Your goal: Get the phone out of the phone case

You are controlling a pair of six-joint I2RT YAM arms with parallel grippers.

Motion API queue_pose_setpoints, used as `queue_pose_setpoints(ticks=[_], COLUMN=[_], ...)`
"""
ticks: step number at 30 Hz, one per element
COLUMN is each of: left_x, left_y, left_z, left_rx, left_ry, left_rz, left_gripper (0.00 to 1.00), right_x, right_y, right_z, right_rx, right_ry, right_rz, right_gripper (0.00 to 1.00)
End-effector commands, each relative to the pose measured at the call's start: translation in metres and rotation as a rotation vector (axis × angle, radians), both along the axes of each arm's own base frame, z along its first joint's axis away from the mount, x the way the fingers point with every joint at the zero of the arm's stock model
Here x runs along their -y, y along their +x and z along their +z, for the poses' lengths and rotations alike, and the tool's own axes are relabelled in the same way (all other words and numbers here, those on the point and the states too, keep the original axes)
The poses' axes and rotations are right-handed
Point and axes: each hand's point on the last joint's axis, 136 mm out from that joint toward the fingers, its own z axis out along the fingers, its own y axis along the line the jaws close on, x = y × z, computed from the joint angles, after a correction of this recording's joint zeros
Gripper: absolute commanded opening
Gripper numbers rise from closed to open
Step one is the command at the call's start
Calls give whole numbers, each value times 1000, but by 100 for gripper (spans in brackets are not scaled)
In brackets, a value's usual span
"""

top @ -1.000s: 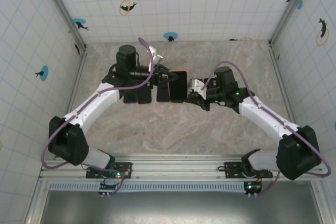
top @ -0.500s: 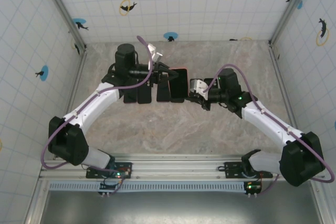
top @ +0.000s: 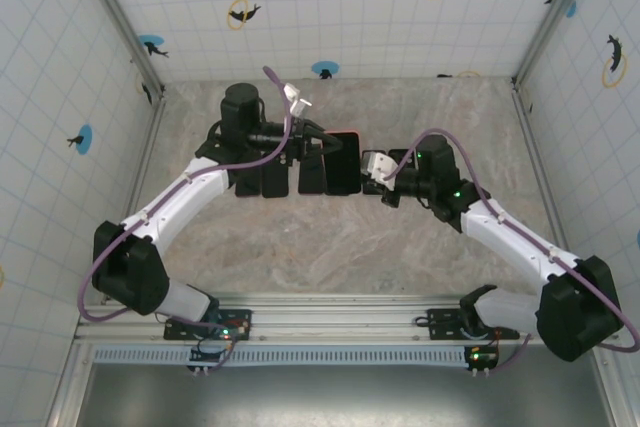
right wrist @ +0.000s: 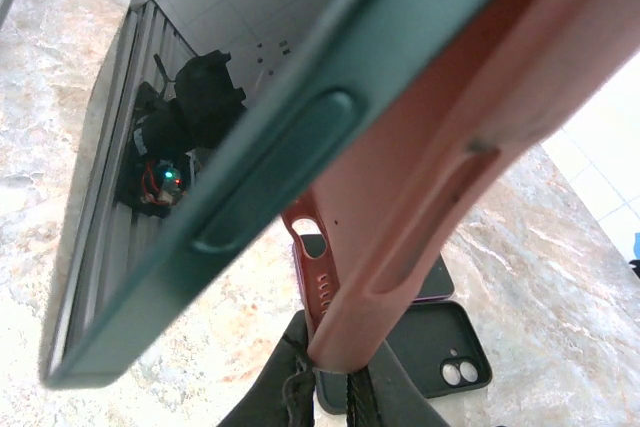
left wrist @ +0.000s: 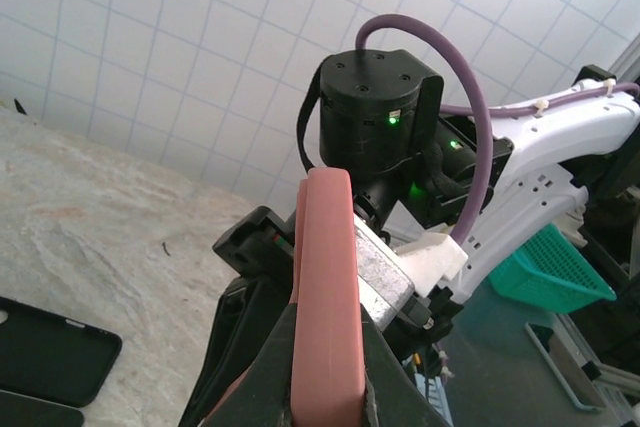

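Left jaws: closed narrow, black fingers (left wrist: 243, 362) pressed against both sides of the soft pink phone case (left wrist: 325, 287), held edge-up above the surface.

Right jaws: closed narrow on the lower corner of the same case, by the wrist view. The two wrists sit close together, with the case between them.

Task item: the dark green-edged phone (right wrist: 230, 187) stands in the air with the case. At one end it is levered away and a wedge of gap shows. Whether the far end is seated in the case cannot be told.

Hazards, as judgement:
- Neither pair of jaws visibly grips the phone itself. If the case lets go all at once, the phone falls.
- The case wall is soft. A pinch on its rim may slip or stretch, and the case may snap back over the phone.
- More pulling apart with the wrists this close risks the arms knocking together or snagging the purple cable (left wrist: 440, 77).

Surroundings: about six dark flat phone cases or phones (top: 272, 182) lie in a row on the marbled surface (top: 330, 247), partly under the held item, so a drop would land on them. One is a dark case with two lens rings (right wrist: 445, 347). Another is an empty black case (left wrist: 50, 357). A teal mesh basket (left wrist: 550, 267) stands off the surface, well apart. Nothing lies between the arms and the work.
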Motion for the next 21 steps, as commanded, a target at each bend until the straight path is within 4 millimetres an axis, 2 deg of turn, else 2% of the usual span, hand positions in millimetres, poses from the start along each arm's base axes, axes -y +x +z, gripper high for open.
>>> queue_pose_setpoints(ticks=[1, 6, 9, 21], left_x=[5, 8, 8, 5], left_y=[5, 15, 15, 9], left_z=[-1, -1, 0, 4], left_rx=[-66, -88, -94, -96], left_ry=[9, -5, -10, -30], left_rz=[7, 37, 33, 35], left_gripper=[0, 0, 0, 0], right_x=[-6, -9, -7, 4], right_y=[0, -19, -21, -9], right_z=[43, 49, 50, 61], right_rx=[139, 74, 38, -87], right_ry=[115, 212, 271, 399], right_rz=[21, 85, 89, 74], right_gripper=[8, 15, 19, 25])
